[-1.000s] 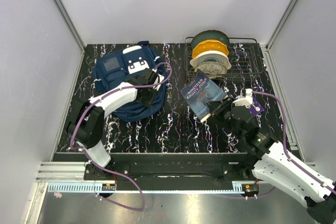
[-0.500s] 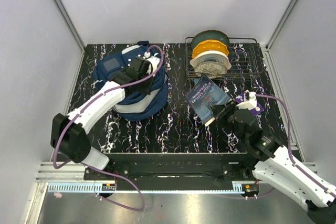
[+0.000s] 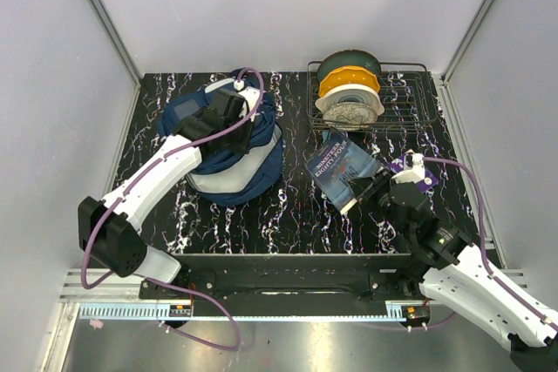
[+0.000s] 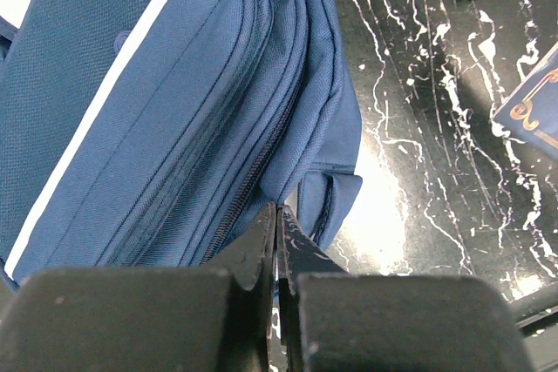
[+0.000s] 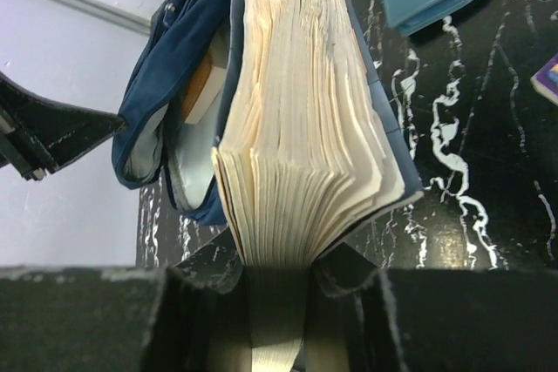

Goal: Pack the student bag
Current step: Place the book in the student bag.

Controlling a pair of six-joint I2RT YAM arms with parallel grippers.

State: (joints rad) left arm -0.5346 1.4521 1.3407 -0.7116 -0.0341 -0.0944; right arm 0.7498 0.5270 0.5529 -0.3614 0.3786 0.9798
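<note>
student bag [image 3: 235, 167]: far-left on surface [image 3: 296, 206], mouth gaping, pale lining showing | left end effector [image 4: 275, 219]: pinched fully shut on bag's top edge fabric, holding it up | right end effector [image 5: 279, 285]: part-open jaws clamped on book [image 3: 340, 161], pages fanned, book tilted, right of bag | wire rack [image 3: 410, 111] with plates and bowls far right

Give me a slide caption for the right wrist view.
Right pincer gripping a book, page edges facing the camera, navy student bag beyond on the black marbled table.
</note>
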